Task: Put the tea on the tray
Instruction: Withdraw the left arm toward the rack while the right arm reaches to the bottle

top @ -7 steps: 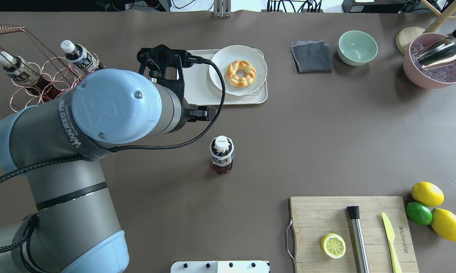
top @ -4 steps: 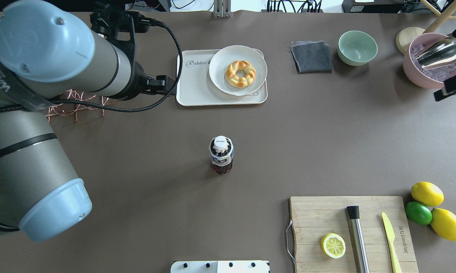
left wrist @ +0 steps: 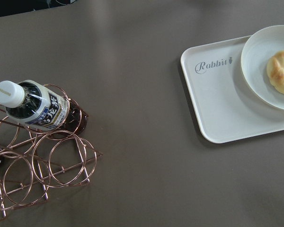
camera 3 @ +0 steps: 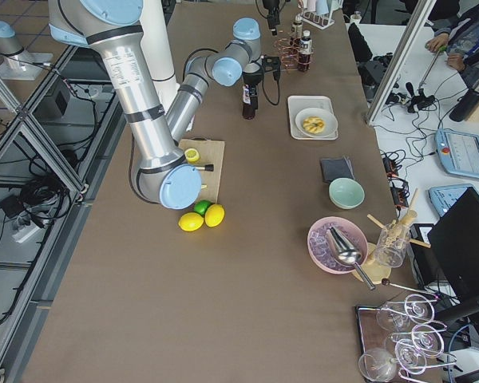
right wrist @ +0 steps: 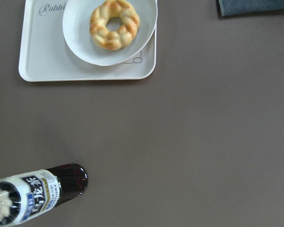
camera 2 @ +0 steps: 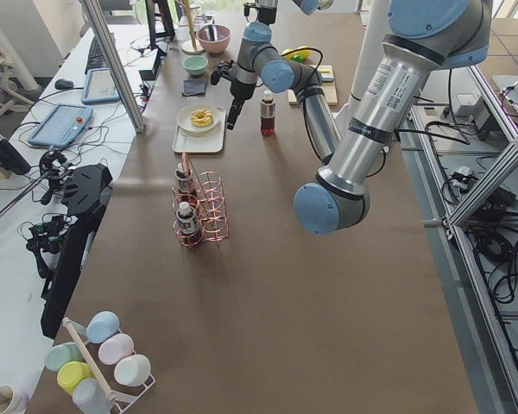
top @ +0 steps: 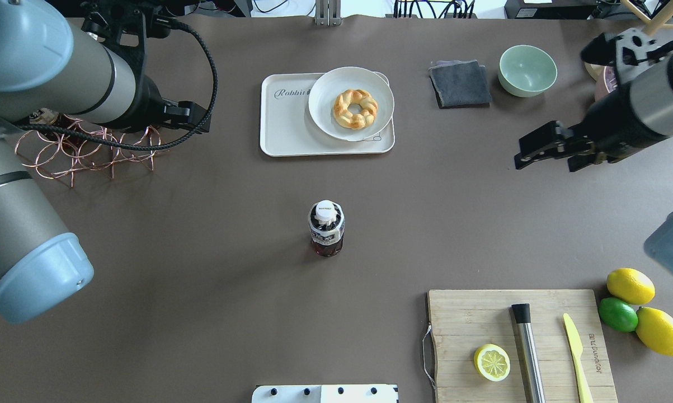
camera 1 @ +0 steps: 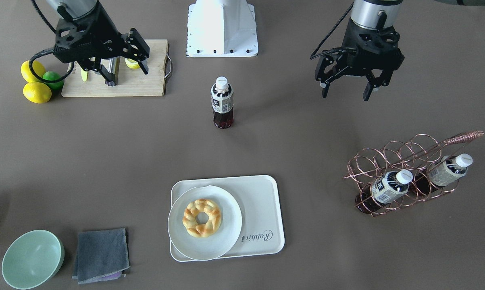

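Retreating left tool (camera 1: pixel 345 95); right tool (camera 1: pixel 126 76) entering; tea (camera 1: pixel 222 103) unmoved.

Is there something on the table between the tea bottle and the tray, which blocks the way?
Nothing visible does. No object lies between the tea bottle and the tray. On the tray itself the plate covers a large part, so only the end with the lettering is free.

Bright, even light; soft shadows (wrist views slightly soft).
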{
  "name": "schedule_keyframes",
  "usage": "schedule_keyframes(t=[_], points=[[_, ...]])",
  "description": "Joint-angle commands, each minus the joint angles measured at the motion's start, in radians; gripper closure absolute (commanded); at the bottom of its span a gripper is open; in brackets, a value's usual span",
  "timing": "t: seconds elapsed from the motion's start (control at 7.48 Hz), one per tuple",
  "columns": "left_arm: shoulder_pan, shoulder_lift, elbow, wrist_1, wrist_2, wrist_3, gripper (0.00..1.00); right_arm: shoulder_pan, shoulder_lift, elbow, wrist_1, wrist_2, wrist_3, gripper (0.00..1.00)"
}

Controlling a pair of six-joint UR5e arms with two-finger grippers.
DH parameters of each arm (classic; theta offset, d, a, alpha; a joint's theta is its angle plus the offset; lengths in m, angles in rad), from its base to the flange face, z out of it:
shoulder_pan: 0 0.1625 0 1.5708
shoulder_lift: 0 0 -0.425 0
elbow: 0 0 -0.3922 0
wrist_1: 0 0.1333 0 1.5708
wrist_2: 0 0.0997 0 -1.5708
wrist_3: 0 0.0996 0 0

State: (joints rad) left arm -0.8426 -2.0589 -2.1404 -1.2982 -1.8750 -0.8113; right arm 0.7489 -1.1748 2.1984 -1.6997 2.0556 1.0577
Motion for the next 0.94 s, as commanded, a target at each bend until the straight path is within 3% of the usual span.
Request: schedule_keyframes(t=[0.0,0.27,0.4,0.53,0.8], points=[[-0.055,0.063,0.005,-0.004,-0.038,0.101,0.03,-0.113,0.232,-0.153,-0.069,-0.100,0.170,0.06],[-0.110,0.100,0.017,-0.004,-0.096,0.186,0.03,-0.155,0.332,-0.245,-0.072,-0.101,0.198,0.09],[-0.137,0.120,0.022,-0.006,-0.119,0.233,0.03,-0.170,0.342,-0.250,-0.075,-0.142,0.218,0.10],[-0.145,0.144,0.020,-0.036,-0.160,0.242,0.03,-0.207,0.348,-0.256,-0.093,-0.194,0.220,0.10],[-0.145,0.230,0.020,-0.163,-0.196,0.233,0.03,-0.235,0.395,-0.269,-0.156,-0.207,0.228,0.10]])
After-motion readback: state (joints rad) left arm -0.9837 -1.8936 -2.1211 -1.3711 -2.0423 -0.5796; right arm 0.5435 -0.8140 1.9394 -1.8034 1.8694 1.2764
